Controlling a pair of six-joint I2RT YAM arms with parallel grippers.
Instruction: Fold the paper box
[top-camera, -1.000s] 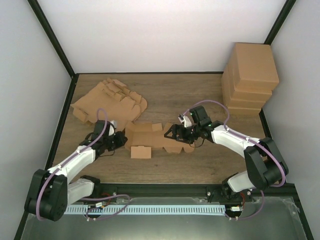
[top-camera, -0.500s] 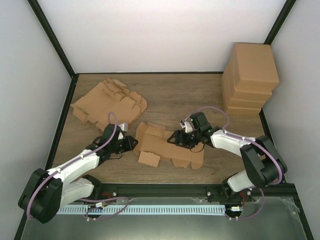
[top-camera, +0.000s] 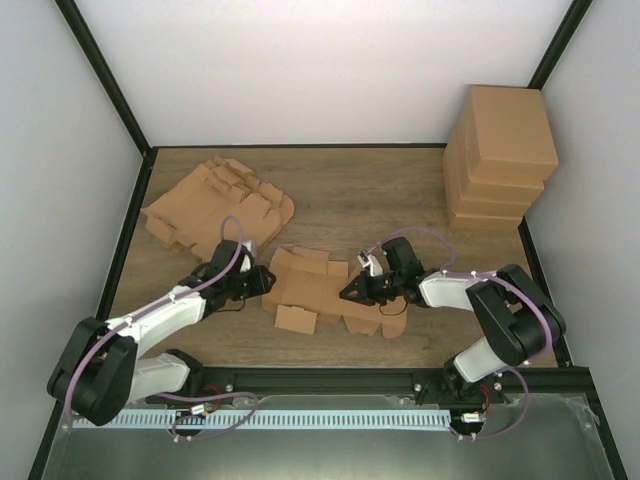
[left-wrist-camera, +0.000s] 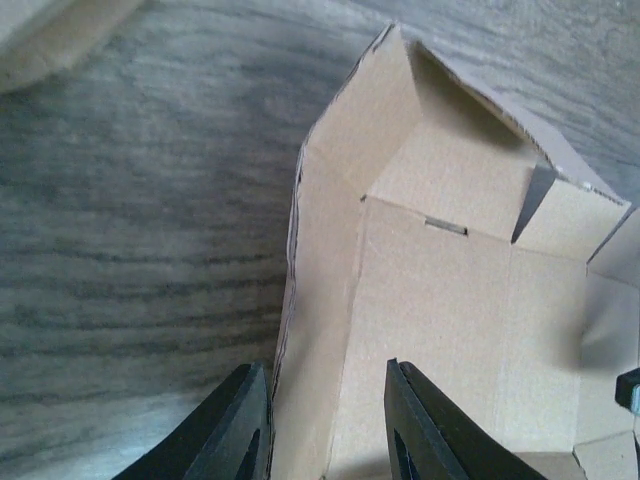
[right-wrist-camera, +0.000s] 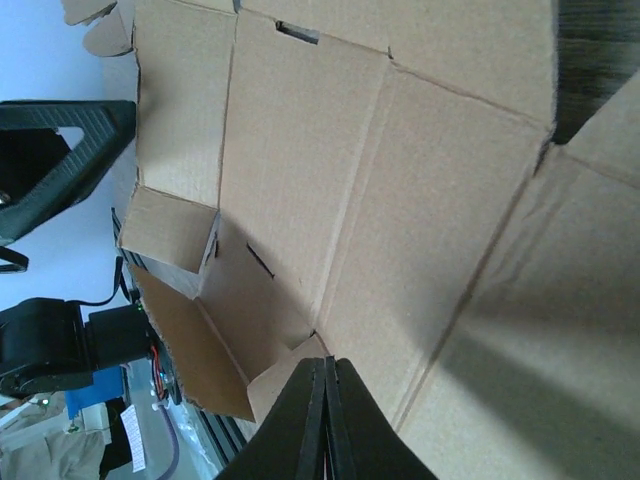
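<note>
The paper box (top-camera: 318, 292) is a brown cardboard blank lying mostly flat near the table's front middle, with some flaps raised. My left gripper (top-camera: 263, 283) is at its left edge. In the left wrist view that gripper (left-wrist-camera: 325, 405) is open, its jaws straddling a raised side flap (left-wrist-camera: 320, 300) without clamping it. My right gripper (top-camera: 351, 292) is over the blank's right half. In the right wrist view the gripper (right-wrist-camera: 322, 368) is shut, its tips low over the paper box's inner panel (right-wrist-camera: 400, 200), with nothing visible between them.
A stack of folded brown boxes (top-camera: 502, 155) stands at the back right. A pile of flat cardboard blanks (top-camera: 215, 205) lies at the back left. Black frame posts and white walls close in the table.
The left gripper has opened and slid right with the blank's left edge. The right gripper has closed and come down over the blank. The blank has shifted and turned slightly.
</note>
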